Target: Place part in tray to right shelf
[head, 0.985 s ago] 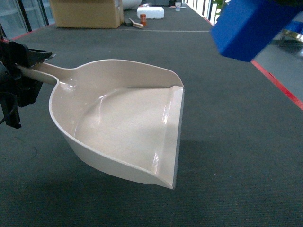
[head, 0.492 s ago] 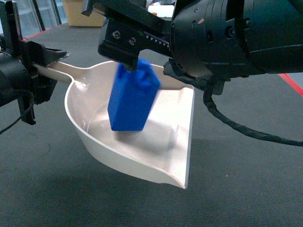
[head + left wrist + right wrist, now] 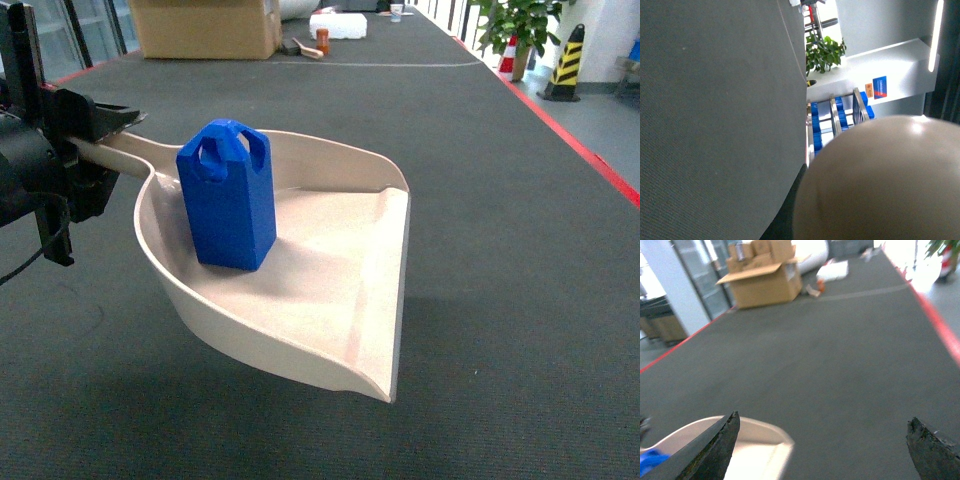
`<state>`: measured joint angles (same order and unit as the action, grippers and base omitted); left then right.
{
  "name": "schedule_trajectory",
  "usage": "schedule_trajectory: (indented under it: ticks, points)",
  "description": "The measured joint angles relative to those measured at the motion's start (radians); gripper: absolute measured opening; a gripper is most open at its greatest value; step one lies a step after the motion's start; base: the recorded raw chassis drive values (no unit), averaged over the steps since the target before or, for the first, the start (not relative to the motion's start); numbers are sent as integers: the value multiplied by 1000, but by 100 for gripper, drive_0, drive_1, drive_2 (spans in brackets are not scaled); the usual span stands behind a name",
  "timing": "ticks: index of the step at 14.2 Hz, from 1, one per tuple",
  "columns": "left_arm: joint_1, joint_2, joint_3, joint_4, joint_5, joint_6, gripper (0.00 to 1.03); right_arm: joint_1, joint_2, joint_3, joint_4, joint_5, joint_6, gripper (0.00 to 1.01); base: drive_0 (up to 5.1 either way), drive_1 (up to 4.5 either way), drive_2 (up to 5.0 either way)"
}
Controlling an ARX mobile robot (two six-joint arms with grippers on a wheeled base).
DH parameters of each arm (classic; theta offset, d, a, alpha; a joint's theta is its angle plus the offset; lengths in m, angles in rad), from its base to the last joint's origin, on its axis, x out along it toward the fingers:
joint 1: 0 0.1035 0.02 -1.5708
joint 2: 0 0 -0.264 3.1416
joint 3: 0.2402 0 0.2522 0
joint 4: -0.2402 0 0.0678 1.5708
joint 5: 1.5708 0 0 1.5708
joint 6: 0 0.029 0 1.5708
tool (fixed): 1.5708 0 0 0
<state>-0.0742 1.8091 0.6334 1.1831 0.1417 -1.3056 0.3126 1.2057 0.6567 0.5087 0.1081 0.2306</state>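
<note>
The beige tray (image 3: 330, 260) hangs above the dark carpet, its long handle (image 3: 120, 152) clamped by my left gripper (image 3: 95, 140) at the left edge of the head view. The blue part (image 3: 228, 195) stands upright in the tray's back left corner, free of any gripper. In the left wrist view the tray's underside (image 3: 880, 180) fills the lower right and hides the jaws; beyond it stands the right shelf (image 3: 832, 122), holding blue crates. My right gripper (image 3: 825, 442) is open and empty, above and to the right of the tray (image 3: 760, 450), with a sliver of the part (image 3: 649, 461) showing.
A cardboard box (image 3: 205, 25) and a white foam box (image 3: 338, 25) lie far back on the carpet. A red line (image 3: 580, 145) marks the carpet's right edge, with a potted plant (image 3: 515, 25) and a striped cone (image 3: 565, 60) beyond it.
The right arm brought the blue part over the tray, let it go and drew back out of the head view. The part now stands in the tray. The left gripper kept hold of the handle.
</note>
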Motion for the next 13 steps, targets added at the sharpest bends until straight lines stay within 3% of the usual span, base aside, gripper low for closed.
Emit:
schedule_trajectory:
  ticks: [1, 2, 3, 4, 7, 11, 13]
  points:
    - [0, 0, 0, 0, 0, 0, 14, -90, -135, -109, 77, 73, -192, 98, 0, 0, 0]
    - [0, 0, 0, 0, 0, 0, 14, -185, -236, -196, 69, 87, -340, 98, 0, 0, 0]
    - [0, 0, 0, 0, 0, 0, 14, -248, -309, -265, 46, 89, -389, 98, 0, 0, 0]
    - [0, 0, 0, 0, 0, 0, 14, -275, -389, -335, -4, 90, -412, 98, 0, 0, 0]
    - [0, 0, 0, 0, 0, 0, 13, -237, -545, -456, -121, 103, -409, 98, 0, 0, 0]
    - [0, 0, 0, -1, 0, 0, 13, -222, -573, -470, -133, 105, -407, 98, 0, 0, 0]
    - [-23, 3, 0, 27, -105, -40, 13, -222, -574, -470, -133, 105, -407, 98, 0, 0, 0]
